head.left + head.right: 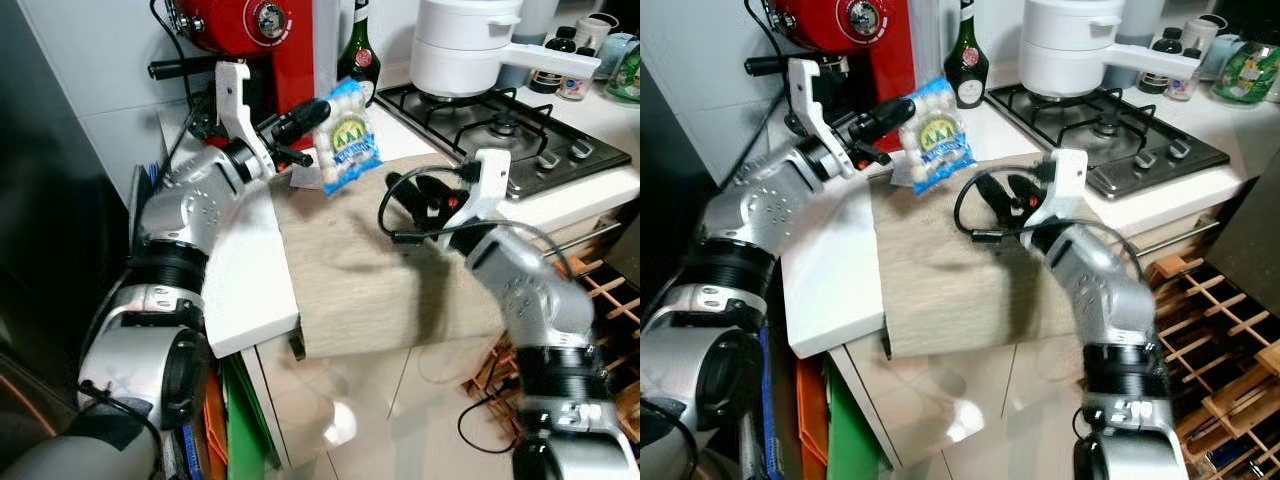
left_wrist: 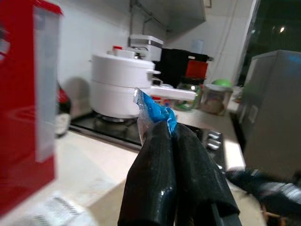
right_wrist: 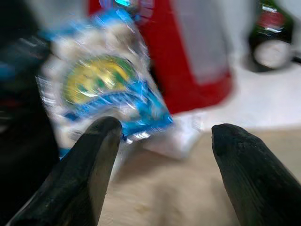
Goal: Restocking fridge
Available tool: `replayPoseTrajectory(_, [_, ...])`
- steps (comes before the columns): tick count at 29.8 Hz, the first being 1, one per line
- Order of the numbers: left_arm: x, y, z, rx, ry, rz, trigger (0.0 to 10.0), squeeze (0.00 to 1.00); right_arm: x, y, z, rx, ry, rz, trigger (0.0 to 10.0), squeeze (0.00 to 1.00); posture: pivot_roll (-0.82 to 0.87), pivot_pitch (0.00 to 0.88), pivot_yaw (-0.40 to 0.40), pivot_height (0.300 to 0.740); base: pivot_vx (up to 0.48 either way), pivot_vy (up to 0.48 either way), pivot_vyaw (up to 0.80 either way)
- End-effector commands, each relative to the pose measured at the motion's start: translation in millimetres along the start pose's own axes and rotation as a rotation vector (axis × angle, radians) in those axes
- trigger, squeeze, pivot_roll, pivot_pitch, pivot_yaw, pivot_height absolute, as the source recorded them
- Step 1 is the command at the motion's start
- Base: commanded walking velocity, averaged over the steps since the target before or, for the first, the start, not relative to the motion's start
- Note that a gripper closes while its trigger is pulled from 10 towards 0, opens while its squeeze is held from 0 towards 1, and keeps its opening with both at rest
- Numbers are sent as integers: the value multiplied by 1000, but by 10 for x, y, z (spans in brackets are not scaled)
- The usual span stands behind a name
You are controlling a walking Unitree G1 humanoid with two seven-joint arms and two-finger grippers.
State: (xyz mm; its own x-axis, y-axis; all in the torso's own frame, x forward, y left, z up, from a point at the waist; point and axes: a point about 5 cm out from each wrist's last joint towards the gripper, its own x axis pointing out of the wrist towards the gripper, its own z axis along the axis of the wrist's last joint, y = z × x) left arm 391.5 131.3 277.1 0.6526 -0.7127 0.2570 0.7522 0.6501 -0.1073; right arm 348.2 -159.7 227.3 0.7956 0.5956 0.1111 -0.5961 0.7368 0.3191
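Left gripper (image 1: 312,122), upper centre of the head view, pinches the bag (image 1: 346,138) by its top edge; the bag hangs clear of the cloth (image 1: 380,270) covering the counter. Right gripper (image 3: 162,174) is spread, pointing at the bag from right of centre, not touching.

Risks: grip is on a thin film edge only, so a swing could let the bag slip and drop. The bottle (image 1: 358,55) and red machine (image 1: 265,40) stand close behind; a wide arc may clip them.

Unclear: bag contents and label are blurred. A small white packet (image 3: 176,134) under the bag is unidentifiable.
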Motion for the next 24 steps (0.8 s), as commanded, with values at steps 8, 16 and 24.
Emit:
replayPoseTrajectory(8, [-107, 58, 124, 108, 15, -29, 0, 0, -162, -27, 134, -124, 144, 219, 10000, 1000, -146, 0, 30, 740, 0, 0, 0])
replayPoseTrajectory(16, [-177, -25, 144, 128, 26, -211, 0, 0, -135, -176, 212, -252, 264, 277, 10000, 1000, -147, 0, 39, 740, 0, 0, 0])
replayPoseTrajectory(24, [-312, -97, 225, 198, 58, -338, 0, 0, -23, -174, 380, -318, 295, 357, 10000, 0, -134, 0, 29, 740, 0, 0, 0])
